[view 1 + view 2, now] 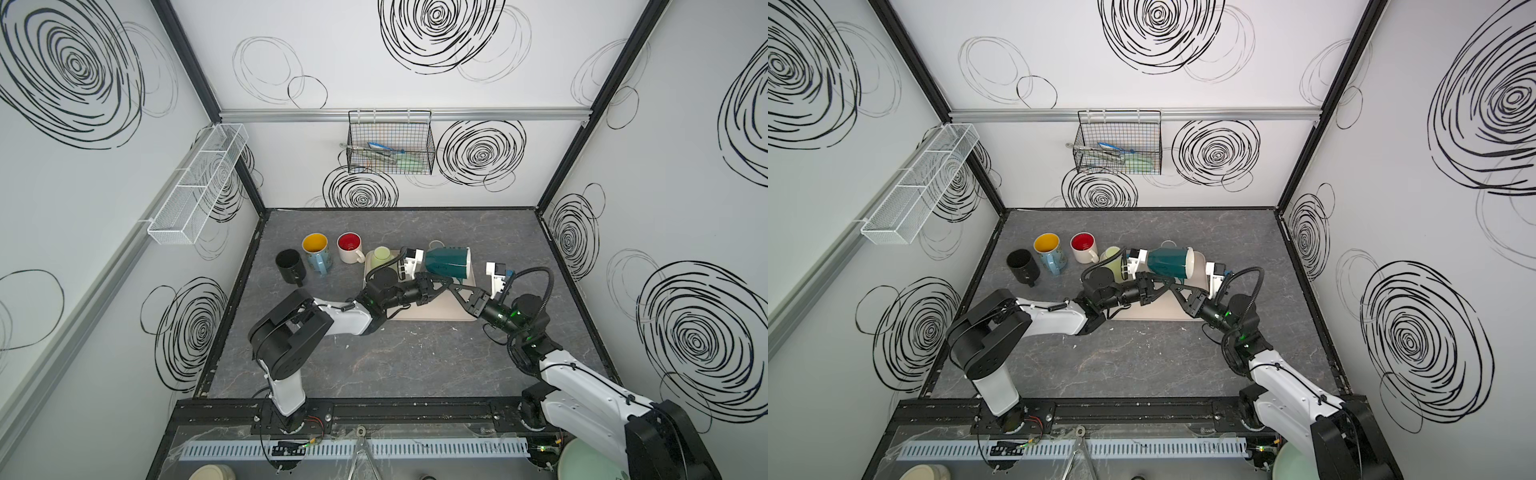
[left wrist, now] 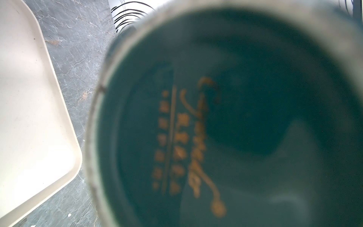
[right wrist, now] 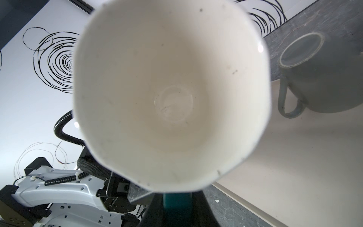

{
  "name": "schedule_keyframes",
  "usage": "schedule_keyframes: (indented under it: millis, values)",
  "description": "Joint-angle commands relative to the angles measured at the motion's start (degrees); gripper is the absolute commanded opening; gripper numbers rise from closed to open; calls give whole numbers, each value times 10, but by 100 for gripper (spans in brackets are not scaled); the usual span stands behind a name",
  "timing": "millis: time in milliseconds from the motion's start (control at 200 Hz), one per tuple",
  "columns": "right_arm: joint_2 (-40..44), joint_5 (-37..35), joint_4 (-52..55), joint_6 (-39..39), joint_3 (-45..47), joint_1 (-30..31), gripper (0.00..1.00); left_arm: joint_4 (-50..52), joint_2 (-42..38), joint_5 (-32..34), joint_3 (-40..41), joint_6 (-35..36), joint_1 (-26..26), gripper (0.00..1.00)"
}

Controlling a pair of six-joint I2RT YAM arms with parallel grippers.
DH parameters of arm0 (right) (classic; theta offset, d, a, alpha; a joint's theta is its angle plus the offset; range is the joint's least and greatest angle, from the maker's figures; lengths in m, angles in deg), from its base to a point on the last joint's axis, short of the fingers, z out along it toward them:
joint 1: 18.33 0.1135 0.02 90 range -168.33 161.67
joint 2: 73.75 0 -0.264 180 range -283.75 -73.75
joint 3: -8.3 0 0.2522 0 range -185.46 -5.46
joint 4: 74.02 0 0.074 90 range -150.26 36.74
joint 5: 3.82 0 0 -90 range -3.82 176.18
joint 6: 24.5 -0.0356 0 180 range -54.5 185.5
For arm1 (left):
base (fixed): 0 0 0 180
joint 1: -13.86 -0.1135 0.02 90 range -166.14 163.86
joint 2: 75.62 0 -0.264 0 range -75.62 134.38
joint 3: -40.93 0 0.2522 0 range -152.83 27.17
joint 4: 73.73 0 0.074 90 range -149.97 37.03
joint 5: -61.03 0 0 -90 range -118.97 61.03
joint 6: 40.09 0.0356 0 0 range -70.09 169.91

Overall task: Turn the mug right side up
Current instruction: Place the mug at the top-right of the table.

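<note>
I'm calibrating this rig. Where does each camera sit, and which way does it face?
Top views: overhead, near the arms' bases, looking down on the table; left arm and right arm meet at the teal mug.
Left wrist: faces the mug's base close up; no robot parts clearly show.
Right wrist: faces into the mug's mouth; left arm shows.
Shared: both wrist views catch the beige tray.

Both top views: even, diffuse white light, and I see only soft shadows on the surface [image 1: 374, 365]. Wide-angle bending at the frame edges. Left wrist view: teal mug [image 2: 225, 118] badly out of focus, gold lettering smeared. Right wrist view: its white interior is bright, with a small glare spot on the rim. Grey mug [image 3: 324, 82] dim, slightly soft.
</note>
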Motion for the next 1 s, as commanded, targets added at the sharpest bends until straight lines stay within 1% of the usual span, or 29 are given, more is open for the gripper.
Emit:
schedule_keyframes:
  millis: [0, 90, 185, 220, 315, 390, 585, 595, 630, 660, 670, 675, 680, 685, 690, 695, 710, 740, 826, 891, 996]
  values:
    - [4, 1, -34, 6, -32, -8, 27, -45, -19, -11, 4, 29, 13, 0]
    - [6, -7, -15, 20, -38, -10, 31, -25, -28, -6, 4, 42, 13, 0]
    - [11, -16, 3, 36, -44, -10, 31, 2, -40, -2, 2, 59, 13, 0]
    - [11, -18, 5, 39, -45, -10, 27, 9, -44, 0, 2, 64, 13, 0]
    - [5, -19, 5, 40, -48, -10, 8, 22, -48, -1, -4, 72, 14, 0]
    - [-3, -14, 4, 41, -51, -11, 0, 22, -45, -4, -9, 72, 15, 0]
    - [-7, -24, 17, 45, -54, -11, 0, 24, -47, -8, -12, 76, 15, 0]
    - [-6, -25, 20, 46, -55, -11, 0, 24, -47, -8, -11, 77, 15, 2]
    - [-2, -34, 31, 49, -57, -12, 0, 25, -48, -7, -9, 79, 14, 24]
    - [2, -45, 42, 52, -57, -13, 0, 30, -49, -6, -8, 79, 12, 46]
    - [4, -48, 45, 52, -57, -13, 0, 34, -49, -5, -8, 80, 12, 52]
    - [4, -49, 46, 53, -57, -14, 0, 37, -49, -4, -8, 81, 12, 63]
    - [5, -51, 47, 53, -57, -15, 0, 40, -49, -4, -8, 82, 12, 79]
    - [6, -52, 48, 53, -57, -15, 0, 43, -50, -3, -9, 83, 11, 89]
    - [7, -54, 49, 53, -57, -16, 0, 45, -50, -2, -9, 83, 11, 96]
    - [7, -55, 50, 54, -56, -16, 0, 49, -51, -2, -9, 84, 10, 100]
    - [9, -58, 52, 54, -56, -18, 0, 58, -52, 1, -10, 89, 10, 97]
    - [12, -61, 54, 54, -54, -22, 0, 80, -55, 6, -10, 98, 8, 96]
    - [13, -55, 62, 52, -52, -40, 0, 119, -68, 21, -6, 123, 6, 96]
    - [13, -45, 67, 52, -51, -51, 0, 129, -77, 27, -2, 131, 3, 96]
    - [22, -49, 81, 60, -52, -60, 0, 148, -86, 31, 0, 145, -2, 96]
